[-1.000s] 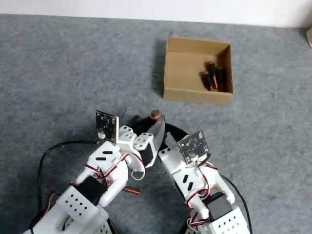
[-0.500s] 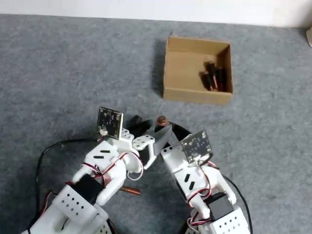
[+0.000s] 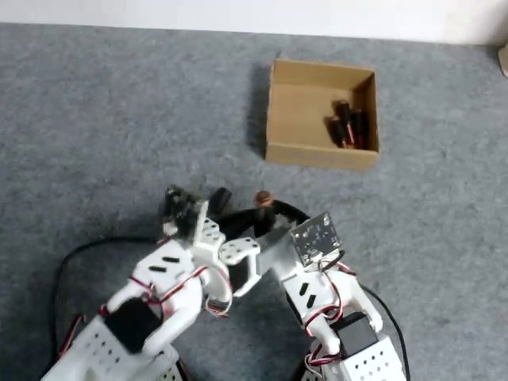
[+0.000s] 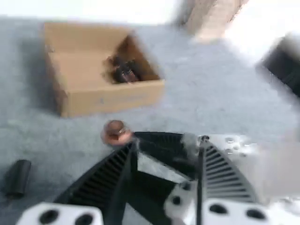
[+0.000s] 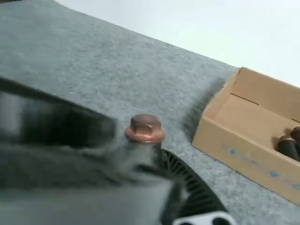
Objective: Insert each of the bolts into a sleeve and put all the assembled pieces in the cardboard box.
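Right gripper (image 3: 261,225): my fingers are closed on the bolt (image 3: 263,198), held upright with its copper head on top and its shank in a dark sleeve (image 3: 259,217). Left gripper (image 4: 166,146): fingers spread, holding nothing, just beside the bolt at its 8 o'clock. A loose sleeve (image 3: 221,196) lies on the carpet (image 3: 119,119) at the bolt's 9 o'clock. The cardboard box (image 3: 317,153) sits well apart at 1 o'clock, with assembled pieces (image 3: 348,125) inside.

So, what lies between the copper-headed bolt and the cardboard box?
Bare grey carpet, nothing else: the high view shows it between the bolt and the cardboard box.
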Robot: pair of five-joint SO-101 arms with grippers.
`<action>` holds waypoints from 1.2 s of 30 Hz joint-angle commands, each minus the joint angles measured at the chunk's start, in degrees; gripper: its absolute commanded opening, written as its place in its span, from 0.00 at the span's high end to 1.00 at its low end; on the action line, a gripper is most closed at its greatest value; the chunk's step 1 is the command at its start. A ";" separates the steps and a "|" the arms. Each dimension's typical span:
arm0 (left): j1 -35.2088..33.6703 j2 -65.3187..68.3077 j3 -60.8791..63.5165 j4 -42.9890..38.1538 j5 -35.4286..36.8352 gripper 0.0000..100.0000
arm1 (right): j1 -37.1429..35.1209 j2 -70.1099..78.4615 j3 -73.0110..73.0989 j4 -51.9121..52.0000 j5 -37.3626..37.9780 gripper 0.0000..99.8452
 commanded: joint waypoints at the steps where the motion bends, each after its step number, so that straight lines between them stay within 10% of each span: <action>1: -0.22 -8.31 2.07 0.09 0.26 0.81 | 0.13 -0.84 -0.75 -1.80 0.79 0.99; 5: -7.69 -15.08 6.46 -1.49 -0.18 1.00 | 0.13 -0.84 -0.66 -1.80 0.97 0.99; 13: -27.30 -18.33 16.57 -12.92 0.26 0.99 | 2.15 -0.31 -0.75 -0.13 1.32 0.99; 23: -28.62 -18.33 19.30 -13.27 0.26 0.99 | 12.53 3.82 -6.02 0.92 5.63 0.99; 36: -28.53 -18.33 20.62 -13.36 -0.09 0.99 | 19.12 79.16 -75.74 9.63 7.56 0.99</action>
